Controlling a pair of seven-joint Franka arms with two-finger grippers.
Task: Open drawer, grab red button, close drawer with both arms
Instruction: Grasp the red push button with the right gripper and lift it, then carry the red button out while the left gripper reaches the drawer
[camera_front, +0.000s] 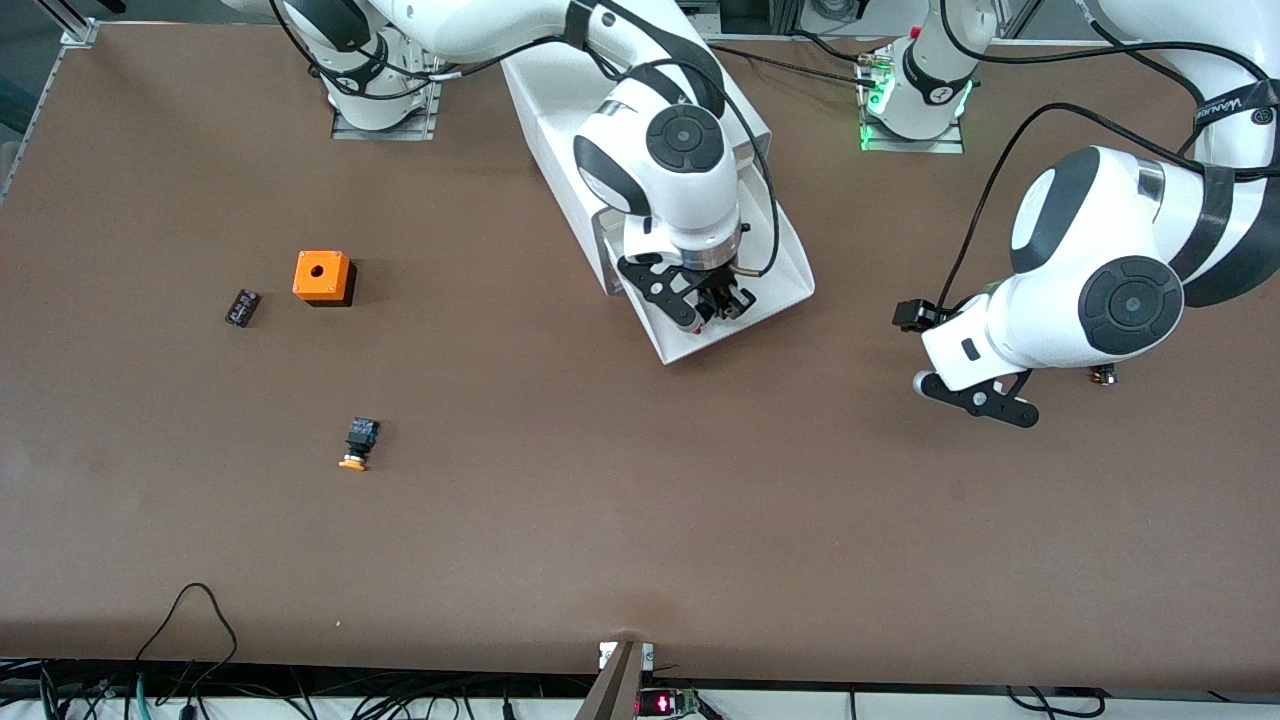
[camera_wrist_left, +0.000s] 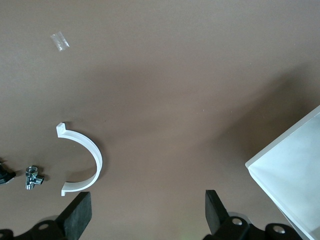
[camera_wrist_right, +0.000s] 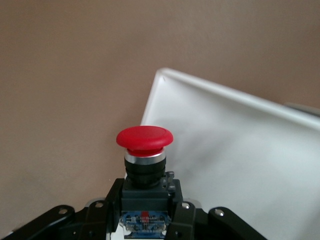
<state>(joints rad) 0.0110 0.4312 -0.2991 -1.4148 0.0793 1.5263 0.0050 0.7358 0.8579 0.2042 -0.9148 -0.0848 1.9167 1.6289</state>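
Note:
The white drawer (camera_front: 790, 270) is pulled out of the white cabinet (camera_front: 545, 90) toward the front camera. My right gripper (camera_front: 715, 300) hangs over the drawer's open end, shut on the black body of the red-capped button (camera_wrist_right: 145, 137). The button stands cap-up between the fingers above the drawer's corner (camera_wrist_right: 240, 150). In the front view the button is mostly hidden under the hand. My left gripper (camera_front: 975, 385) is open and empty (camera_wrist_left: 149, 215) over bare table beside the drawer, toward the left arm's end. The drawer's corner shows in the left wrist view (camera_wrist_left: 290, 170).
An orange box with a hole (camera_front: 322, 276), a small black part (camera_front: 242, 307) and an orange-capped button (camera_front: 357, 445) lie toward the right arm's end. A white C-shaped piece (camera_wrist_left: 82, 160) and a metal fitting (camera_wrist_left: 34, 177) lie under the left arm.

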